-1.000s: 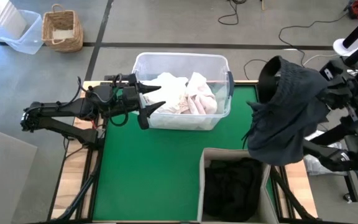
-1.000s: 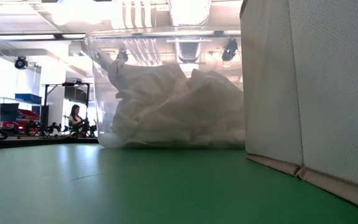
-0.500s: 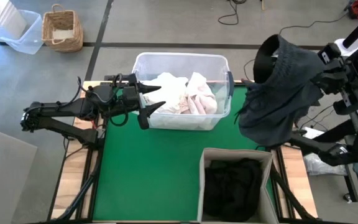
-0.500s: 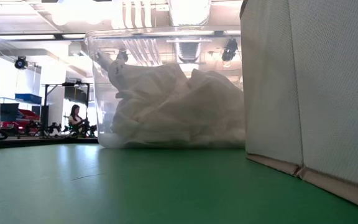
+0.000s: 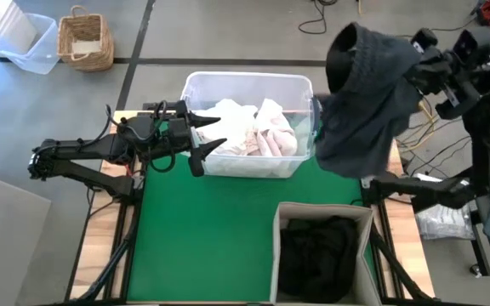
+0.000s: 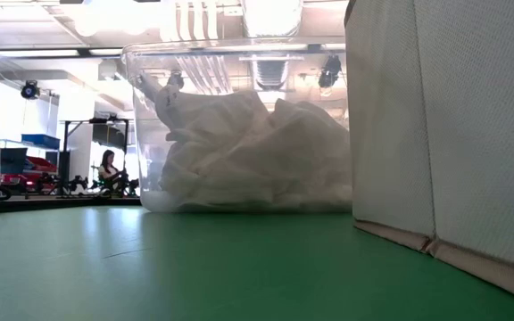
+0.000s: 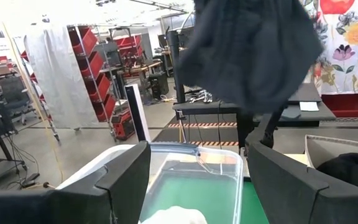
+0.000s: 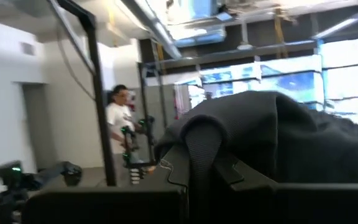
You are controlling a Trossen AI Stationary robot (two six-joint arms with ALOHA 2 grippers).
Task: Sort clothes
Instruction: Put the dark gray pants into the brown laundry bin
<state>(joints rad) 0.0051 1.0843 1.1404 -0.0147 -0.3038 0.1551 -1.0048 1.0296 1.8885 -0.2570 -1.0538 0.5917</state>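
Note:
A dark charcoal garment hangs high over the table's far right, beside the clear tub's right end, with my right gripper shut on it. The left wrist view shows the same garment hanging in the air. White and pale pink clothes lie piled in the clear tub. Black clothes lie in the beige fabric box at the near right. My left gripper stands open and level at the tub's left end, holding nothing. My right gripper has a dark band of the garment pinched between its two fingers, while the rest of the cloth bulges over and behind them. The fingers come from the table's right, about level. The garment hangs slack below, lifted clear of the table and the tub.
The low view shows the tub with its white clothes and the beige box wall close at the right. Bare green mat lies at the near left. A wicker basket and a plastic bin stand on the floor beyond. A person stands in the room.
My right gripper has risen and gone toward the table's far edge and somewhat left, still shut on the dark garment. The garment has swung with it from beside the table's right edge to hang next to the tub's right end.

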